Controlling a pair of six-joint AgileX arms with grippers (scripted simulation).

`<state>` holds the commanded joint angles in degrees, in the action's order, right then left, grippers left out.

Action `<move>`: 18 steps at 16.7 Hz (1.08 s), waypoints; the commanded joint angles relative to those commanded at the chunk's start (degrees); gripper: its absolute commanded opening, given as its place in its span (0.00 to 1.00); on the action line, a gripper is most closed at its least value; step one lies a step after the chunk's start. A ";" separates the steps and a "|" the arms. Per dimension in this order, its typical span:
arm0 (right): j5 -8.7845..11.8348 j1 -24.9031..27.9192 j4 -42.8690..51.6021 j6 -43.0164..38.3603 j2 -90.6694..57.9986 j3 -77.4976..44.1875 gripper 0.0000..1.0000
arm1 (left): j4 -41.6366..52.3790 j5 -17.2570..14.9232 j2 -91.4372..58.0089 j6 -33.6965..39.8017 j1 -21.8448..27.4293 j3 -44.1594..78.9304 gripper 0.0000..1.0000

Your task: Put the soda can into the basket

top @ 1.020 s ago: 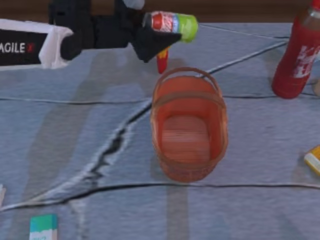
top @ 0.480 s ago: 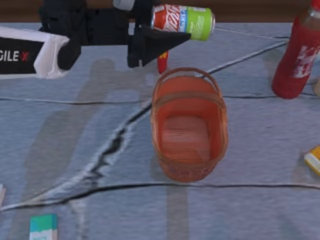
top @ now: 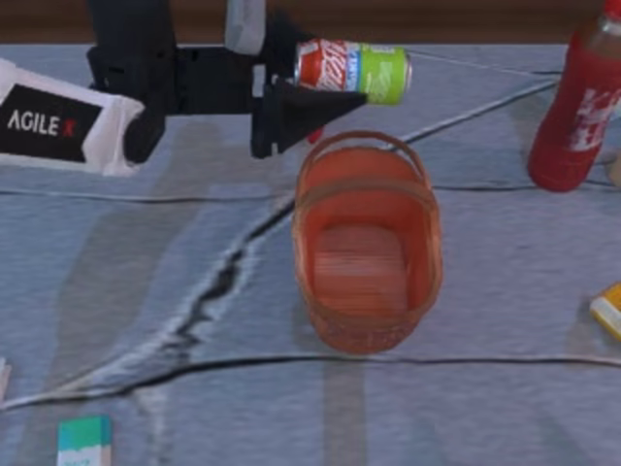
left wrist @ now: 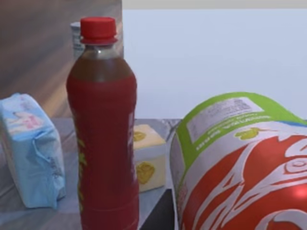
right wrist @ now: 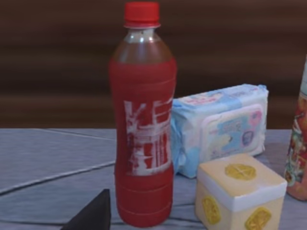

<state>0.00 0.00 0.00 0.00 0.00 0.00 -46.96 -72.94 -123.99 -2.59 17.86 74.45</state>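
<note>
Your soda can (top: 352, 70) lies on its side in the air, clenched at its red end by the left gripper (top: 306, 92), with the lime-green end pointing toward the table's right. It hangs just past the far rim of the basket (top: 367, 243) — not yet over the open middle. In the left wrist view the can (left wrist: 240, 167) fills the near corner, label up close.

Treat it as a light, stiff cylinder with a smooth, probably slippery skin; a thin wall may dent if squeezed hard, so hold across the round body, near the middle rather than the tip. The arched handle (top: 364, 146) sits right below the can, so you'll likely need to clear it first.

The red bottle (top: 577, 107) stands well off to the right. Your right gripper shows only a dark fingertip (right wrist: 93, 213) — I cannot tell its state.
</note>
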 joint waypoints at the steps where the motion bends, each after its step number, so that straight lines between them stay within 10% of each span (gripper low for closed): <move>1: 0.00 0.00 0.00 0.00 0.00 0.00 1.00 | -2.68 0.01 -1.78 0.06 -0.19 -0.64 0.00; 10: 0.00 0.00 0.00 0.00 0.00 0.00 1.00 | -12.29 0.06 -8.51 0.26 -0.81 -3.40 0.00; 18: 0.00 0.00 0.00 0.00 0.00 0.00 1.00 | -12.29 0.06 -8.51 0.26 -0.81 -3.40 0.60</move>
<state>0.00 0.00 0.00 0.00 0.00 0.00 -59.25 -72.88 -132.50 -2.33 17.05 71.04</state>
